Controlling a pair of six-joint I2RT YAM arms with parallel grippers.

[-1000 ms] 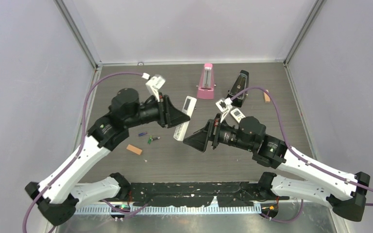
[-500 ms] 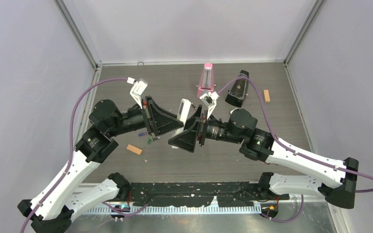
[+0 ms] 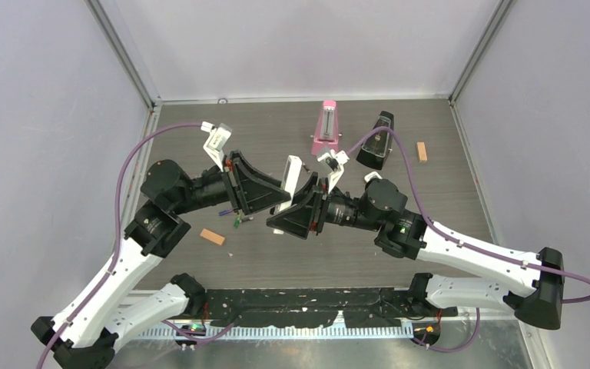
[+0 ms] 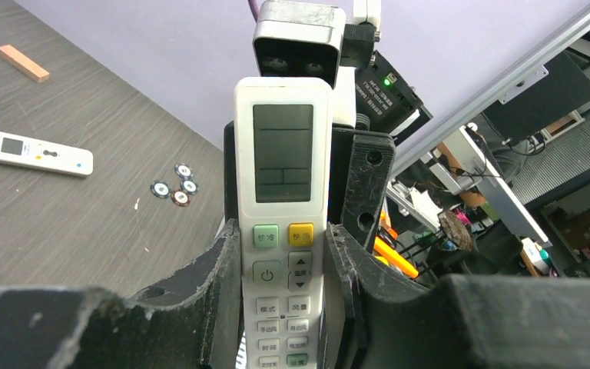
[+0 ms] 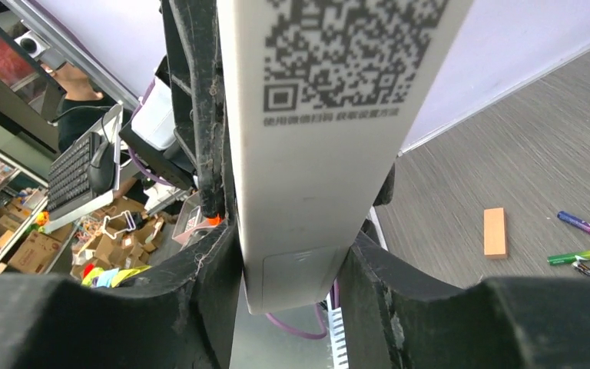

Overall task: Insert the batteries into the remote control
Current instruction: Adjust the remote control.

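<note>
While the left gripper (image 4: pixel 283 246) clamps the remote control (image 3: pixel 290 178) aloft at frame centre, the right gripper (image 5: pixel 292 254) straddles its lower back, grip uncertain; the batteries (image 3: pixel 238 221) lie unloaded on the table (image 3: pixel 261 261), left of centre.

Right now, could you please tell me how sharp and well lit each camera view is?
Top external: even light, soft shadows, all sharp. Left wrist: white remote crisp, left claw dark and blurred up close. Right wrist: its back fills the frame, QR code legible; right claw soft, underexposed.
</note>
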